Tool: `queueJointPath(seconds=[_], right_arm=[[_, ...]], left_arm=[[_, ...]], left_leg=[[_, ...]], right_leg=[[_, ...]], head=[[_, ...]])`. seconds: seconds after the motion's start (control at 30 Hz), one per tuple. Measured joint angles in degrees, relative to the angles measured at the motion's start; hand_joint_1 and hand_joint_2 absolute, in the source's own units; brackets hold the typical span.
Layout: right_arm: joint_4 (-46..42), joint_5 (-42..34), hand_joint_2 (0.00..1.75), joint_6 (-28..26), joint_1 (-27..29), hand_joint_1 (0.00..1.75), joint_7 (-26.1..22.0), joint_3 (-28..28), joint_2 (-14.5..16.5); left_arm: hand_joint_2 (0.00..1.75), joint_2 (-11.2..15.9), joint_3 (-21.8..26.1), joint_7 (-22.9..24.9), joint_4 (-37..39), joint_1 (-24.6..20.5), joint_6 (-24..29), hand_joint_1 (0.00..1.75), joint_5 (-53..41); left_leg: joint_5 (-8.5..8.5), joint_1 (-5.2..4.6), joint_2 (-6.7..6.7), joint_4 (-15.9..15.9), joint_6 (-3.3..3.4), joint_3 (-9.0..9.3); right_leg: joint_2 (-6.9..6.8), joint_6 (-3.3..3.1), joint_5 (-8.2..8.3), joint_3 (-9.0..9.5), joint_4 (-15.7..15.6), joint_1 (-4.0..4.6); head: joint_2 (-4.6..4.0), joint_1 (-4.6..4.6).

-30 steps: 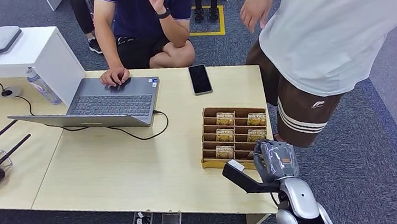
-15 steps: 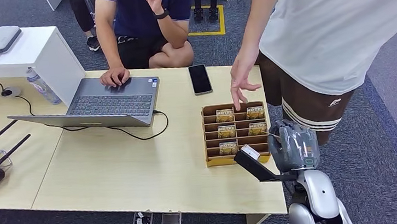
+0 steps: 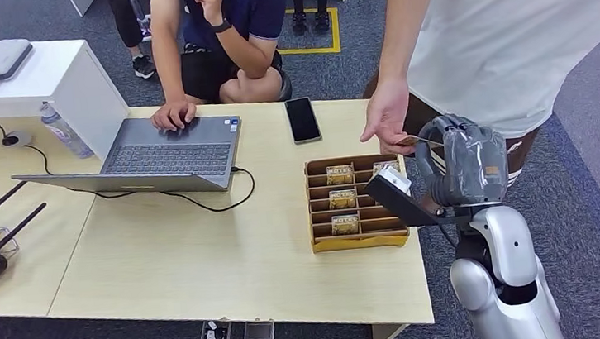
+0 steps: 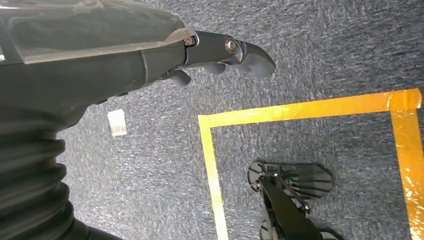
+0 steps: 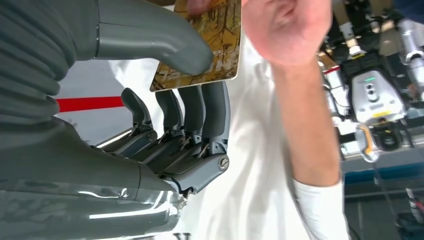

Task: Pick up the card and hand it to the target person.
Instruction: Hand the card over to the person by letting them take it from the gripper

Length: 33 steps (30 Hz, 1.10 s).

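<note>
My right hand (image 5: pixel 165 95) pinches the card (image 5: pixel 210 45) between thumb and fingers, raised beside the person's hand (image 3: pixel 387 119), which already touches it; I judge release should wait for their firm grip, while my left hand (image 4: pixel 220 52) hangs empty, fingers apart.

Free room: bare tabletop (image 3: pixel 206 262) between laptop (image 3: pixel 164 153) and card box (image 3: pixel 356 204).
Obstacles: phone (image 3: pixel 302 119) beside the box's far end; person's hand (image 3: pixel 387 119) touching the card (image 5: pixel 210 37) that the right hand (image 3: pixel 460 162) pinches above the box.
</note>
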Motion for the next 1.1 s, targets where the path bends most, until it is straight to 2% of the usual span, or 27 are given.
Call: queueJointPath(seconds=[0.2, 0.3, 0.4, 0.47, 0.5, 0.53, 0.63, 0.77, 0.87, 1.0, 1.1], right_arm=[[3.52, -0.27, 1.75, -0.03, -3.54, 1.36, -0.31, 0.25, 1.92], [4.69, -0.12, 1.75, -0.01, -4.56, 1.1, -0.23, 0.47, 2.64], [5.48, -0.01, 1.75, 0.02, -5.1, 0.68, -0.09, 0.72, 3.1], [5.81, 0.09, 1.75, 0.03, -5.22, 0.24, -0.01, 0.79, 3.33], [5.91, 0.14, 1.75, 0.03, -5.23, 0.12, 0.02, 0.84, 3.43], [5.98, 0.19, 1.75, 0.03, -5.24, 0.0, 0.05, 0.88, 3.51], [6.04, 0.32, 1.75, 0.03, -5.24, 0.0, 0.19, 1.1, 3.67], [6.04, -0.14, 1.75, 0.08, -5.24, 0.0, 0.36, 1.25, 3.78], [5.96, -3.68, 1.75, 0.84, -5.2, 0.0, -1.28, 1.21, 3.84], [5.57, -13.83, 1.75, 2.05, -4.72, 0.0, -8.01, 0.4, 3.8], [4.91, -18.62, 1.75, 0.11, -3.92, 0.0, -12.6, -1.21, 3.65]], left_arm=[[1.75, 0.0, 0.42, 0.56, 0.0, -0.21, -0.21, 0.0, 0.14], [1.75, 0.0, 0.85, 1.22, 0.0, -0.28, -0.21, 0.0, 0.18], [1.75, 0.0, 1.01, 1.8, 0.0, -0.29, -0.21, 0.0, 0.19], [1.75, 0.0, 1.13, 1.9, 0.0, -0.3, -0.21, 0.0, 0.31], [1.75, 0.0, 1.24, 1.91, 0.0, -0.3, -0.21, 0.0, 0.44], [1.31, 0.0, 1.34, 1.94, 0.0, -0.31, -0.19, 0.0, 0.6], [0.0, 0.0, 1.63, 2.44, 0.0, -0.32, 0.19, 0.0, 0.96], [0.0, 0.03, 1.99, 2.83, 0.0, -0.35, 0.53, 0.0, 1.04], [0.0, 0.09, 2.33, 2.82, 0.0, -0.37, 0.87, 0.0, 1.04], [0.0, 0.17, 2.53, 2.76, 0.0, -0.38, 1.1, 0.0, 0.94], [0.0, 0.17, 2.69, 2.76, 0.0, -0.38, 1.45, 0.0, 0.86]], left_leg=[[0.01, 0.0, -0.01, 0.0, 0.0, -0.01], [0.01, 0.0, -0.01, 0.0, 0.0, -0.02], [0.0, 0.0, -0.01, 0.0, 0.0, -0.02], [0.0, 0.0, -0.01, 0.0, 0.0, -0.02], [0.0, 0.0, -0.01, 0.0, 0.0, -0.02], [0.0, 0.0, -0.01, 0.0, 0.0, -0.02], [0.0, 0.0, -0.01, 0.0, 0.0, -0.02], [0.0, 0.0, -0.01, 0.0, 0.0, -0.01], [0.0, 0.0, -0.01, 0.0, 0.0, 0.0], [0.0, 0.0, -0.01, 0.01, 0.0, 0.01], [0.0, 0.0, -0.01, 0.01, 0.0, 0.0]], right_leg=[[0.0, 0.0, 0.0, 0.0, 0.02, 0.0], [-0.01, 0.0, 0.0, -0.01, 0.02, 0.0], [-0.01, 0.0, 0.0, -0.01, 0.01, 0.0], [-0.01, 0.0, 0.0, -0.01, 0.01, 0.0], [-0.01, 0.0, 0.0, -0.01, 0.01, 0.0], [-0.01, 0.0, 0.0, -0.01, 0.01, 0.0], [-0.01, 0.0, 0.0, -0.01, 0.01, 0.0], [-0.01, 0.0, 0.0, -0.01, 0.01, 0.0], [0.0, 0.0, 0.0, -0.01, 0.01, 0.0], [0.0, 0.0, 0.0, -0.02, 0.01, 0.0], [-0.01, 0.0, 0.0, -0.02, 0.0, 0.0]], head=[[0.0, -0.04], [0.0, -0.03], [0.0, -0.01], [0.0, 0.01], [0.0, 0.01], [0.0, 0.01], [0.0, -0.01], [0.0, -0.02], [0.0, 0.0], [0.0, -0.03], [0.0, -0.02]])
